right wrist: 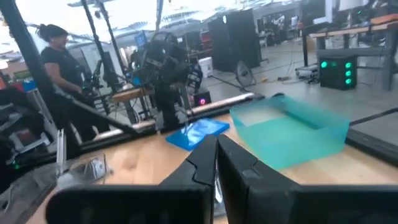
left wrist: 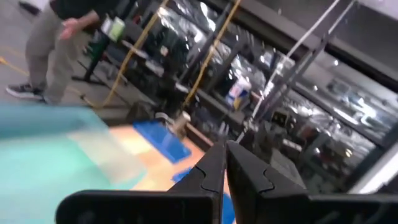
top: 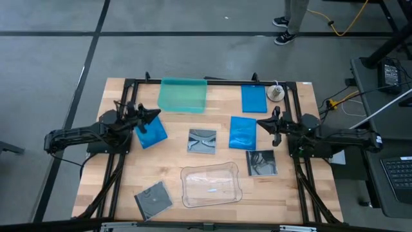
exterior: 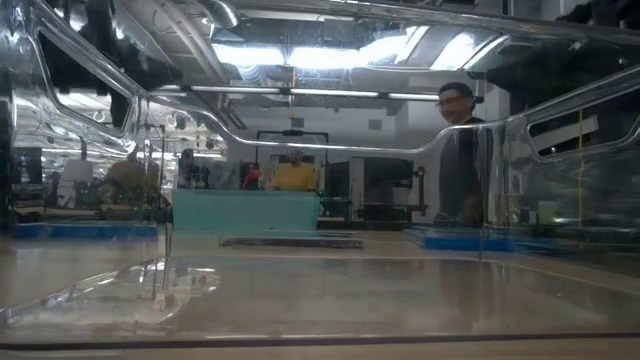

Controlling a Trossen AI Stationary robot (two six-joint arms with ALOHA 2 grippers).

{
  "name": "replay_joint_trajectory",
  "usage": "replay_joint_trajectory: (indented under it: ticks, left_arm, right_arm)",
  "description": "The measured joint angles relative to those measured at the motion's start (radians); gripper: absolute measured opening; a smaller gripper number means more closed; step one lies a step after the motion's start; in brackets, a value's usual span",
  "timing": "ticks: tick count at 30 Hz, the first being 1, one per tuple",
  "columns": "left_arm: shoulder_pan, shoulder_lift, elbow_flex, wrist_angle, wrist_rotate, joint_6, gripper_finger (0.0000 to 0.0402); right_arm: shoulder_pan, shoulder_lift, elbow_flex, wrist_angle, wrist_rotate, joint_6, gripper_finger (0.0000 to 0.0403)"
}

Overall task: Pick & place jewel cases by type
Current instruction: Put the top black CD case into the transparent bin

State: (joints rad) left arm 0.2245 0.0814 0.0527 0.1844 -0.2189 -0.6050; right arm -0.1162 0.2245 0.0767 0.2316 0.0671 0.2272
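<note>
The tabletop (top: 212, 171) is pale wood with a smooth, matt grain, framed by dark matt metal rails (top: 293, 93). The blue jewel cases (top: 243, 132) are glossy plastic with bright reflections. The dark jewel cases (top: 202, 142) have shiny clear covers. The teal tray (top: 183, 95) near the far edge is translucent plastic; the clear tray (top: 211, 185) near the front edge is glossy transparent plastic.

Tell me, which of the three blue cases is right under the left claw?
The tilted blue case at the table's left side, partly under the left claw. The other two blue cases lie on the right half, nearer the right claw.
</note>
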Motion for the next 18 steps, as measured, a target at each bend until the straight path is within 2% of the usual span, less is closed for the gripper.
replay_joint_trajectory:
  ticks: [5, 8, 13, 18]
  left_arm:
    - [0.000, 0.032, 0.105, -0.002, -0.047, 0.034, 0.0011]
    - [0.000, 0.104, 0.206, -0.004, -0.071, 0.069, 0.0009]
    - [0.000, 0.309, 0.447, -0.064, -0.076, 0.169, 0.0009]
    - [0.000, 0.551, 0.712, -0.199, -0.047, 0.210, 0.0012]
  right_arm:
    - [-0.016, 0.050, 0.138, -0.141, 0.045, 0.000, 0.0019]
    - [-0.046, 0.113, 0.258, -0.283, 0.046, 0.000, 0.0019]
    - [-0.111, 0.268, 0.497, -0.476, 0.047, -0.019, 0.0019]
    - [-0.156, 0.427, 0.716, -0.578, 0.037, -0.151, 0.0019]
